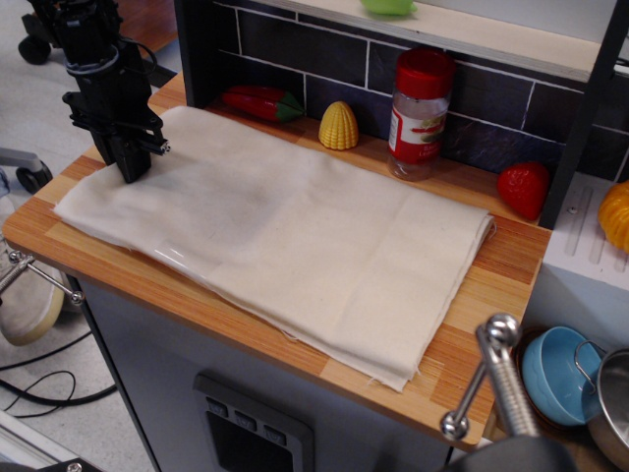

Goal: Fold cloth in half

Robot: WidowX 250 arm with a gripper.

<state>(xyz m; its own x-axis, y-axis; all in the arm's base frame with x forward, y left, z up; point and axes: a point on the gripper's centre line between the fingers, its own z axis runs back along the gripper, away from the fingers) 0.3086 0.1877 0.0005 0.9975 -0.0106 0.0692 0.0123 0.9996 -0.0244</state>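
The gripper (131, 169), fingers drawn narrow, presses the cloth (285, 236) at its left edge. Whether fabric is pinched cannot be told. Judged next: lift and carry rightward.

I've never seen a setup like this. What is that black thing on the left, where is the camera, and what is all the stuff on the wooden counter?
The black thing is a robot arm, and its tip is a claw for grasping. There is only one picture, taken from a camera standing in front of the counter and looking down at it.

On the wooden counter lies a large cream woven cloth, spread nearly flat. The claw's tip is down at the cloth's far left edge; whether it is pinching the fabric cannot be seen from here.

Along the dark tiled back wall stand toy foods: a red toy pepper, a yellow toy corn cob and a red toy strawberry, plus a clear spice jar with a red lid. At the lower right are a metal tap and a blue cup.
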